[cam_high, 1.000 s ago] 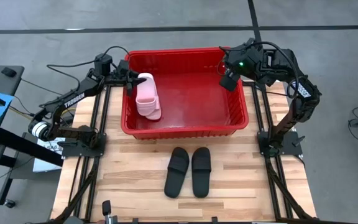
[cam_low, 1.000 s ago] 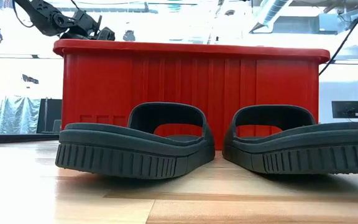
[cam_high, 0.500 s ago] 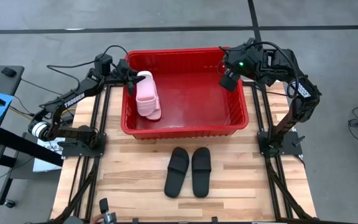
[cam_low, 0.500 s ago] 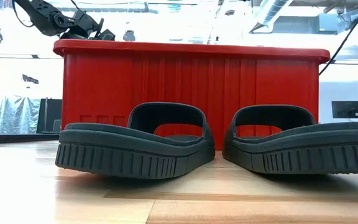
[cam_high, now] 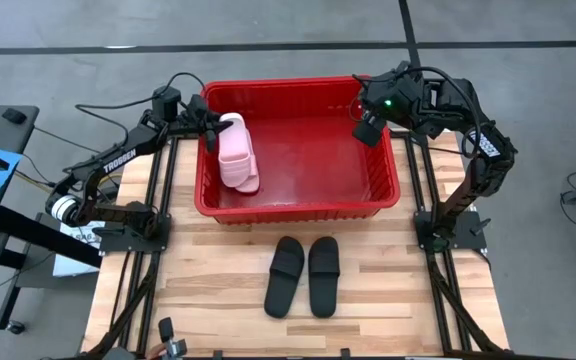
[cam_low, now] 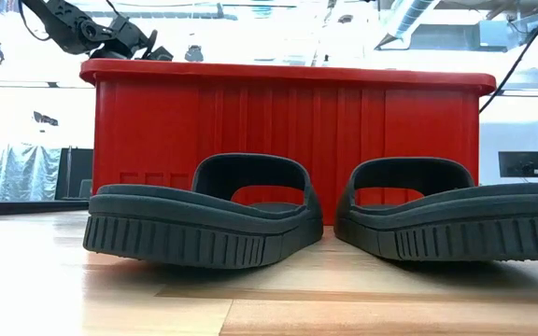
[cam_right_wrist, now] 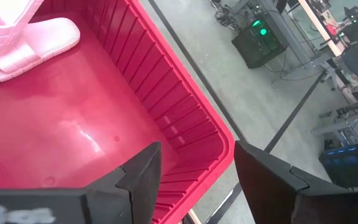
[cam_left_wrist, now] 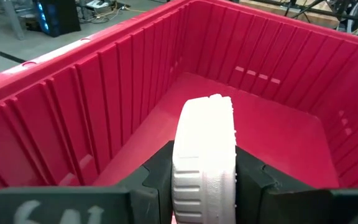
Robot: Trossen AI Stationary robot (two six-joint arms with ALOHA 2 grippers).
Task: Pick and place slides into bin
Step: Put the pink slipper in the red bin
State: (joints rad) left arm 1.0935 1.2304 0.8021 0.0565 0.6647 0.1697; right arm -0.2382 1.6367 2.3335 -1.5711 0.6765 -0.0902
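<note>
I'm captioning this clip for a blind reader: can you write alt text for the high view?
Seen from above, the left gripper holds a pale pink slide inside the red bin, near its left wall. The right gripper hovers, jaws open and empty, over the bin's right end, and two black slides lie side by side on the table.

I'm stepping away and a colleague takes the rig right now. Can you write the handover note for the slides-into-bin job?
Left tool: shut on a pink slide, held on edge over the left end of the red bin, not yet released.
Right tool: open and empty, over the bin's far right corner.
Two pink slides can be made out: the one in the left tool, and a second one lying in the bin beneath it.
Two black slides lie side by side on the table in front of the bin, untouched.
Left to do: release the pink slide, then pick and bin both black ones.
</note>
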